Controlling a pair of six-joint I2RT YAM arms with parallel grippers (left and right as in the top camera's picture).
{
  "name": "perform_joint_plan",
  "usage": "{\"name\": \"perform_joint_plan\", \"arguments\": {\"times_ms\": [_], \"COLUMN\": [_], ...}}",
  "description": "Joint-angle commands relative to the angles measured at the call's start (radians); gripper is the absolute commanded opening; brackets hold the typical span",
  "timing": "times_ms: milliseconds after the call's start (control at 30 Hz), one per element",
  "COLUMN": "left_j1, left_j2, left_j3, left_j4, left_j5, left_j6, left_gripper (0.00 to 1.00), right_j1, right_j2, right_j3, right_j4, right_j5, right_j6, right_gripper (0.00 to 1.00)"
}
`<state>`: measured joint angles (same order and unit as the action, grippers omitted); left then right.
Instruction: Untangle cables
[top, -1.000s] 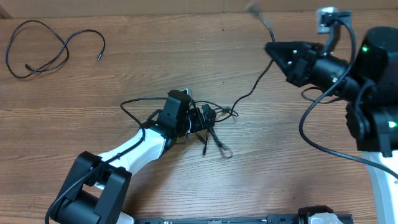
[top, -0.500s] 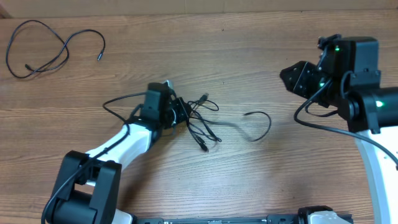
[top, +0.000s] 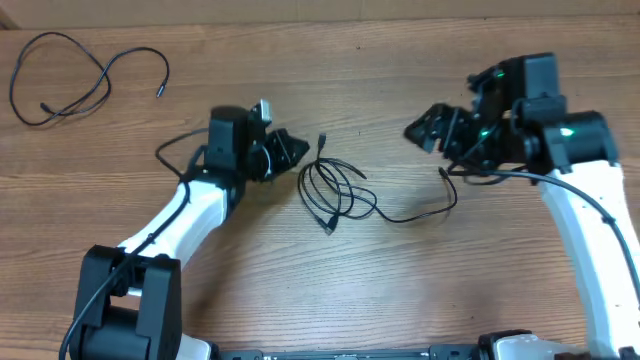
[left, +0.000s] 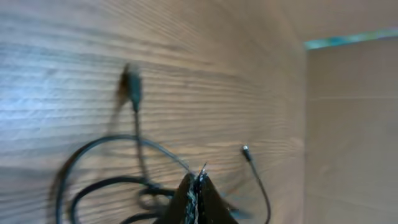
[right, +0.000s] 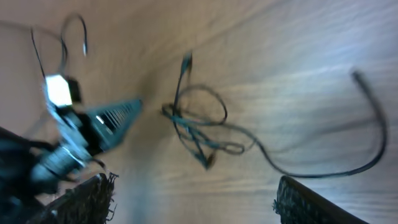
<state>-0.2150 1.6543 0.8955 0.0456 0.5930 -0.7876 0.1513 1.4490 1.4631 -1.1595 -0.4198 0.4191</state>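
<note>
Left gripper (top: 290, 150): shut tight, tips pressed together, parked just left of the bundle (top: 335, 192). Can't tell if a strand's pinched in there.
Right gripper (top: 422, 130): jaws wide apart, hanging over the right side of the counter (top: 320, 60).
Bundle: loopy tangle lying mid-counter between the two grippers, with one plug poking toward the far edge.
Tail (top: 410, 219): a single strand running right out of the bundle and curling back to end right by the right gripper.
Loose cable (top: 104, 75): off by itself in the far-left corner, well apart from everything else.
</note>
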Motion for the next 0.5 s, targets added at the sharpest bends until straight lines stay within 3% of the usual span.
{"name": "perform_joint_plan", "arguments": {"times_ms": [0,100,233,367,467], "left_j1": [0.007,0.007,0.004,-0.005,-0.037], "left_j2": [0.0,0.0,0.0,0.0,0.0], "left_j3": [0.086,0.095,0.095,0.095,0.095], "left_j4": [-0.031,-0.046,-0.153,-0.256,-0.269], "left_j5": [0.025,0.026,0.025,0.027,0.029], "left_j6": [-0.006,-0.005,-0.03,-0.291,-0.489], "left_gripper": [0.08,0.38,0.68,0.74,0.6], "right_j1": [0.058,0.091,0.097,0.097,0.097], "right_j2": [0.042,0.082,0.1,0.1,0.1], "right_j3": [-0.05,-0.07,-0.07,-0.07,-0.07], "right_j4": [0.006,0.005,0.021,0.055,0.057], "right_j5": [-0.026,-0.026,-0.026,-0.024,0.006], "right_j6": [-0.001,-0.001,-0.001,-0.001,0.0], "right_gripper": [0.83,0.83,0.84,0.88,0.88]}}
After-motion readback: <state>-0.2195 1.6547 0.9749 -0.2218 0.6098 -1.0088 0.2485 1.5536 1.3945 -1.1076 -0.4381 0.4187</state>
